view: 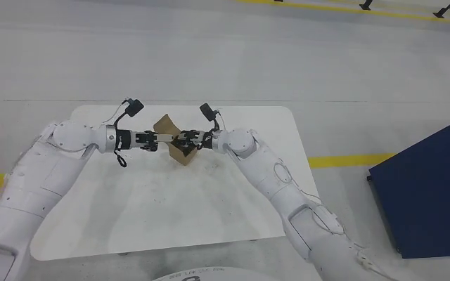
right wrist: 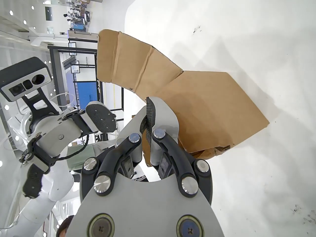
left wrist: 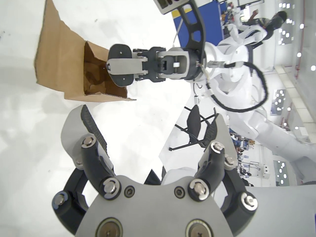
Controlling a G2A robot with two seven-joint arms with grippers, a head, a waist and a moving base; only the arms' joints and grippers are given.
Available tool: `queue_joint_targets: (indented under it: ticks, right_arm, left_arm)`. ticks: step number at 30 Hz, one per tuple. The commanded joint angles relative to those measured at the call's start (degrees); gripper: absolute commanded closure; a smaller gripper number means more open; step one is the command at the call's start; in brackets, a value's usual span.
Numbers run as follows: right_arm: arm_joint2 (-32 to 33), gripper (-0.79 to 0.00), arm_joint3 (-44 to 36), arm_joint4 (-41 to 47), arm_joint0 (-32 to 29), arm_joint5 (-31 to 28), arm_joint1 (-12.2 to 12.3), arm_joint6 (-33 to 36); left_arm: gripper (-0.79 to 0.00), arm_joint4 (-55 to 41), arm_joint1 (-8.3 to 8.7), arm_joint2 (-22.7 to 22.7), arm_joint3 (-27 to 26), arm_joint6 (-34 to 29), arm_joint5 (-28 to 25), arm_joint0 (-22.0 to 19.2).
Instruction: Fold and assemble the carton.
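A brown carton [view: 169, 129] stands part-open near the far middle of the white table [view: 176, 211], one flap raised. My right gripper [view: 185, 140] is shut on the carton's wall at its open side. In the right wrist view that gripper [right wrist: 148, 110] pinches the cardboard edge, with the carton [right wrist: 212, 104] lying beyond it. My left gripper [view: 155, 140] sits just left of the carton, open and holding nothing. In the left wrist view it [left wrist: 148, 127] faces the carton's [left wrist: 59, 57] open mouth, a short gap away, and the right gripper [left wrist: 119, 68] clamps the rim.
The table's far edge runs close behind the carton. A dark blue panel [view: 415, 190] stands on the floor to the right of the table. A black folding chair [left wrist: 195, 129] is beyond the table edge. The near half of the table is bare.
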Motion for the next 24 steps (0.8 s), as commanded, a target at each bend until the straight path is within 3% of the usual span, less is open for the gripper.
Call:
queue_joint_targets:
  ticks: [1,8,11,16,23,24]
  right_arm:
    - [-0.01,0.0,0.01,-0.02,0.01,0.01,0.0,0.0]
    - [-0.01,0.0,0.01,-0.02,0.01,0.01,0.0,0.0]
    - [0.46,0.0,-1.76,0.39,-0.97,-1.41,0.34,2.41]
    - [6.67,0.0,-4.81,4.04,-4.29,-5.79,2.45,7.99]
    - [14.16,0.0,-11.82,5.2,-10.21,-5.11,4.97,9.9]
    - [14.53,0.0,-12.89,4.25,-10.89,-4.54,5.23,10.03]
  left_arm:
    - [-0.785,-17.84,0.56,-3.96,1.78,-12.73,1.97,0.35]
    - [-0.785,-16.73,2.07,-8.6,0.08,-9.66,0.22,2.99]
    - [-0.785,-13.51,2.33,-8.4,-2.43,-7.48,1.14,3.97]
    - [-0.785,-6.86,2.67,-7.5,-5.51,-3.92,3.67,4.67]
    - [-0.785,9.63,3.21,-4.09,-8.5,-1.83,6.9,3.54]
    - [-0.637,11.75,3.39,-3.95,-8.94,-1.54,7.18,3.83]
